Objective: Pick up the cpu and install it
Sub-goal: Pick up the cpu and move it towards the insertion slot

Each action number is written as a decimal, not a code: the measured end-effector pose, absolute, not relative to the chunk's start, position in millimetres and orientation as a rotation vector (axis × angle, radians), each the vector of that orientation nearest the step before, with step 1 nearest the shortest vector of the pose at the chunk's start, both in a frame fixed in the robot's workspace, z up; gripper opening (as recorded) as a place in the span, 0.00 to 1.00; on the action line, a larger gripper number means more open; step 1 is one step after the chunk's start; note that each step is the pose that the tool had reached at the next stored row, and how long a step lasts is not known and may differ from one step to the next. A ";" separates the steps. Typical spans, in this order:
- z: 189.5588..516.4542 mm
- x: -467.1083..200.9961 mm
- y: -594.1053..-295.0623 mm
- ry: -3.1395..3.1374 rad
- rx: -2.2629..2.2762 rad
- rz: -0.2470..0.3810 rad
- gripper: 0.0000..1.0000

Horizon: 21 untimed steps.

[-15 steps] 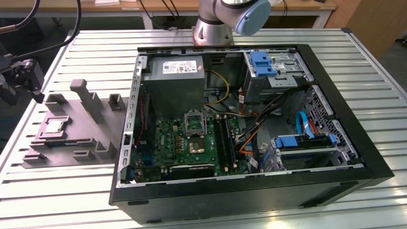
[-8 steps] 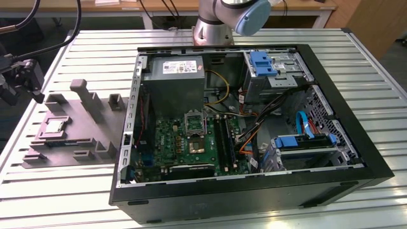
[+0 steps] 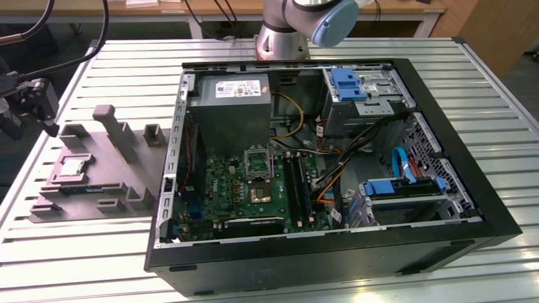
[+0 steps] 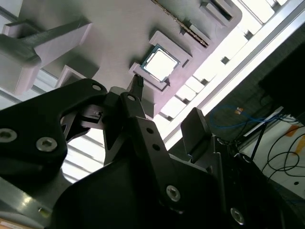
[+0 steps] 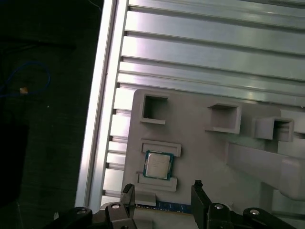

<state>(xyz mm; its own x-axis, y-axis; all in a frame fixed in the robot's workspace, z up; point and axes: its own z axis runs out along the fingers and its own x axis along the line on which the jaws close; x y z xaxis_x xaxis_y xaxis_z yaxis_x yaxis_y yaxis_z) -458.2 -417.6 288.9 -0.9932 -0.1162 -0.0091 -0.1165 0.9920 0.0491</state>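
Silver cpu (image 5: 158, 165) sits flat in its pocket on the grey holder (image 5: 200, 148), next to the pc case (image 3: 337, 260). Gripper (image 5: 162, 187) hangs over it, not touching, jaws part open, holding nothing. Looks light, thin, stiff & easy to hurt; I'd pinch its side edges.

Bright light; glare on the cpu (image 4: 160, 65) and table (image 4: 259, 9) slats.

The arm (image 3: 291, 28) is showing silver-grey tubing and a pale blue joint cap (image 3: 337, 20) at the top centre of the exterior view. The gripper (image 5: 162, 187) is wearing matte black, its angular link plates carrying silver socket-head screws (image 4: 46, 143). Black cables (image 3: 105, 31) are trailing at the exterior view's upper left.
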 end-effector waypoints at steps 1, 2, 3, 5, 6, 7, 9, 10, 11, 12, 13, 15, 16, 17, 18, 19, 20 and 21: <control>288.6 -458.3 -417.6 3.129 -0.196 0.078 0.59; 288.6 -458.3 -417.6 3.129 -0.196 0.078 0.59; 288.6 -458.2 -417.6 3.129 -0.196 0.078 0.59; 288.2 -458.2 -417.6 3.129 -0.196 0.078 0.59; 288.2 -458.2 -417.6 3.129 -0.196 0.078 0.59; 288.2 -458.2 -417.6 3.129 -0.196 0.078 0.59; 288.2 -458.2 -417.6 3.129 -0.196 0.078 0.59; 288.2 -458.2 -417.6 3.129 -0.196 0.078 0.59; 288.1 -458.2 -417.6 3.129 -0.196 0.078 0.59; 288.1 -458.2 -417.6 3.129 -0.196 0.078 0.59; 288.0 -458.2 -417.6 3.129 -0.196 0.078 0.59; 286.9 -458.2 -417.6 3.128 -0.196 0.078 0.59; 285.9 -458.2 -417.6 3.128 -0.196 0.078 0.59; 284.4 -458.2 -417.6 3.129 -0.197 0.078 0.59; 282.6 -457.9 -417.7 3.129 -0.197 0.078 0.59; 280.8 -457.3 -417.7 3.129 -0.197 0.078 0.59; 279.0 -456.5 -417.7 3.129 -0.196 0.078 0.59; 277.2 -455.7 -417.7 3.129 -0.189 0.078 0.59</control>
